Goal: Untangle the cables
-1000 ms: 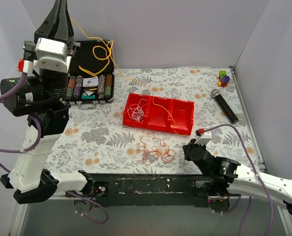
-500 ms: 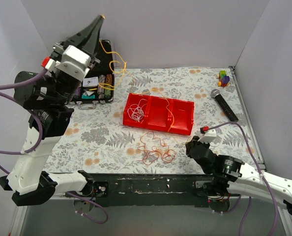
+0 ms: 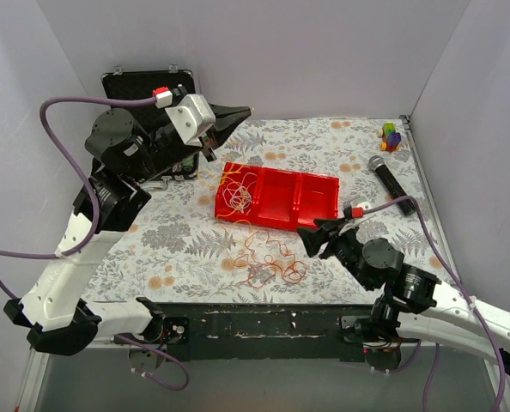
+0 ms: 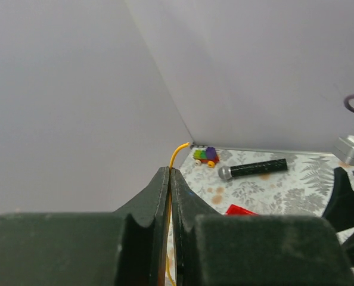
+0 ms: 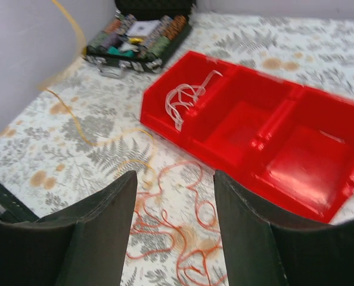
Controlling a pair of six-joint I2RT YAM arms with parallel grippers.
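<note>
My left gripper (image 3: 245, 111) hangs over the table behind the red tray's left end, shut on a thin yellow cable (image 4: 177, 151) whose end pokes out past the fingertips. The rest of the yellow cable (image 5: 86, 134) trails down across the mat. A clump of orange and red cables (image 3: 270, 263) lies on the mat in front of the red tray (image 3: 319, 225). A white cable (image 3: 238, 199) is curled in the tray's left compartment. My right gripper (image 3: 306, 241) stands open just right of the clump, and in the right wrist view the orange and red cables (image 5: 178, 229) show between its fingers (image 5: 105, 214).
An open black case (image 3: 140, 84) of poker chips sits at the back left. A black microphone (image 3: 391, 183) lies at the right, and a small colourful toy (image 3: 391, 136) is in the back right corner. Grey walls close in three sides.
The left arm swung down and rightward from high above the case, carrying the yellow cable. The right gripper opened and moved up-left toward the orange clump.
</note>
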